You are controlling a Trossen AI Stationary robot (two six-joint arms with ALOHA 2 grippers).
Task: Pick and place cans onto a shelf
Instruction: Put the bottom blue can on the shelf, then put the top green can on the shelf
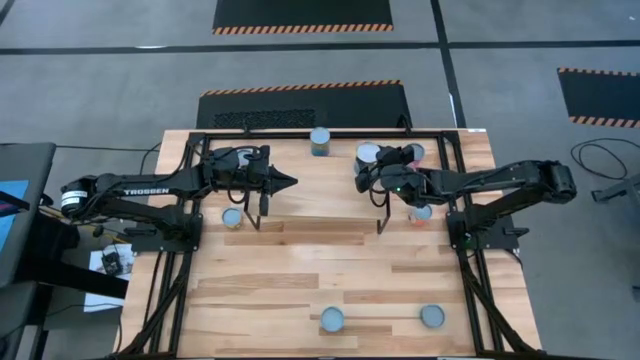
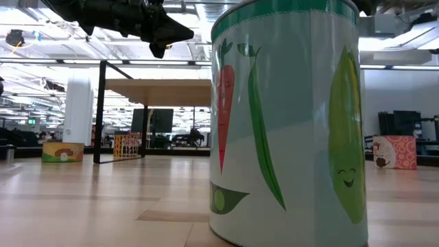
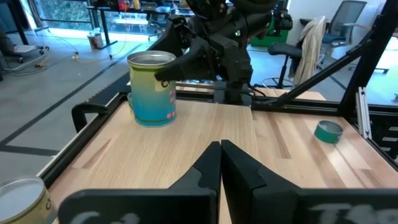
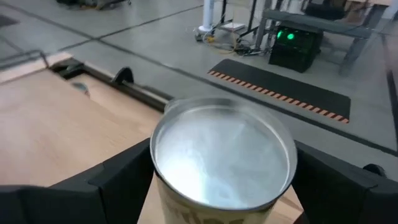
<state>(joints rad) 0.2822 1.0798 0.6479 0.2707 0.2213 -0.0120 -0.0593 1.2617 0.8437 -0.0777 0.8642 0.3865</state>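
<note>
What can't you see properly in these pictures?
- Low view: the big vegetable can stands right at the camera. It hides the table behind it, and its top runs off the edge.
- Right wrist view: the lidded can inside the open right gripper shows only its lid and the top of its side. Most of its label is below the picture's edge.
- Left wrist view: the corner can is cut off by the edge.

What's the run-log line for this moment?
right end effector: open around wide can, on shelf | left end effector: shut, empty, over shelf | stage: can placement
</note>
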